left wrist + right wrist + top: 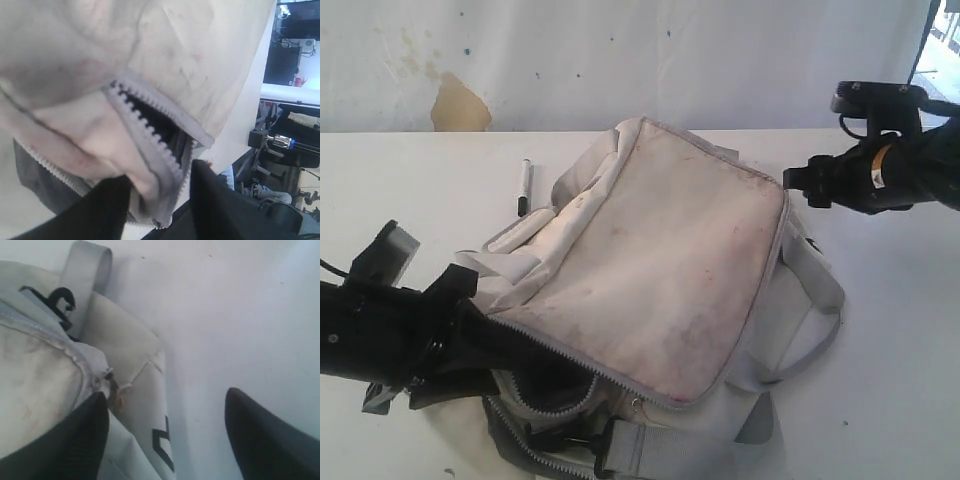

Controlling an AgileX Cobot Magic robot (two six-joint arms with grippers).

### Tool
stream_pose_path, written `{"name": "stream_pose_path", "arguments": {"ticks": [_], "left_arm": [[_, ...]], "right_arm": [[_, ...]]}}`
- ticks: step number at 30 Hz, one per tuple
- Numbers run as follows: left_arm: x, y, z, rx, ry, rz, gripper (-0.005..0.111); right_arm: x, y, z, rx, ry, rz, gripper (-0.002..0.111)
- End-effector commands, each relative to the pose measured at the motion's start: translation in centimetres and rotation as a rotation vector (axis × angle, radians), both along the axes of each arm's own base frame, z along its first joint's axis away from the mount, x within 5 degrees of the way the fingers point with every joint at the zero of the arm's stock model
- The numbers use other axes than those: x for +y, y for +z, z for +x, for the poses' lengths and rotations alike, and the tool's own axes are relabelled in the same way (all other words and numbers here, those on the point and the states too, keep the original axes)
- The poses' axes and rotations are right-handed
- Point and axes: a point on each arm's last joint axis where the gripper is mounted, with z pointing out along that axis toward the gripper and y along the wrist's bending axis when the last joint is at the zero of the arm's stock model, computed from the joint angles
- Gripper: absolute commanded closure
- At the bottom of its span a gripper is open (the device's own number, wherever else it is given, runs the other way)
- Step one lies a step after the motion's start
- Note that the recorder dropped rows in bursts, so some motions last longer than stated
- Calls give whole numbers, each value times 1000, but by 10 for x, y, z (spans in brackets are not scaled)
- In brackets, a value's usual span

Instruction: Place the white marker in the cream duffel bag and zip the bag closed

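Left wrist view: my left gripper (159, 172) stands about half open, its two black fingers (107, 210) set apart with the end of the grey zipper (150, 125) and a fold of cream fabric lying between them. The cloth fills most of the gap. It seems to sit loose there, not pinched. Beside that fold the zipper teeth part, and the black lining (157, 120) shows through the slit.

In the exterior view the cream duffel bag (670, 260) lies on its side in the middle of the white table (400, 180), its stained broad panel facing up. My left arm reaches in from the lower left to the bag's near corner, where the mouth gapes and shows dark inside. The zipper line along the near edge is open, its teeth parted.

The white marker (524, 186) is outside the bag. It lies on the table just beyond the bag's far left corner, close to the folded straps but apart from them, with its black cap at the end nearer the bag.

My right gripper (166, 395) is partly open and holds nothing. Part of the cream bag and bare table show between its fingers. It hangs near the bag's far right corner, one finger (75, 440) close against the cream fabric there. A grey strap (87, 270) and a black buckle (57, 300) lie nearby.
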Motion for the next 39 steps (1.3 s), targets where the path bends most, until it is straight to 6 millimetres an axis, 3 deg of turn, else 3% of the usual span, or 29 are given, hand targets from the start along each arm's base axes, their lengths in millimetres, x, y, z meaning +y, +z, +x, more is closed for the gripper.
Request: {"name": "stream_pose_path", "arguments": {"ticks": [1, 5, 11, 18, 23, 29, 33, 39], "left_arm": [[1, 0, 0, -17, -14, 6, 45], [3, 3, 1, -94, -98, 86, 36], [4, 34, 14, -164, -194, 168, 36], [7, 64, 26, -215, -267, 265, 36], [16, 67, 27, -211, -334, 397, 36], [22, 65, 24, -208, -392, 466, 36], [22, 71, 26, -256, -342, 478, 36], [30, 82, 39, -327, -112, 556, 36]], "right_arm": [[8, 28, -13, -6, -12, -54, 46], [22, 52, -28, -33, -11, -26, 46], [35, 66, -50, 65, -5, 54, 50], [52, 68, -73, 352, 292, 35, 55], [62, 73, -87, 459, 541, 25, 55], [76, 78, -102, 448, 891, 56, 55], [90, 80, -112, 391, 1121, 25, 55], [124, 69, -137, 419, 1238, -104, 55]]}}
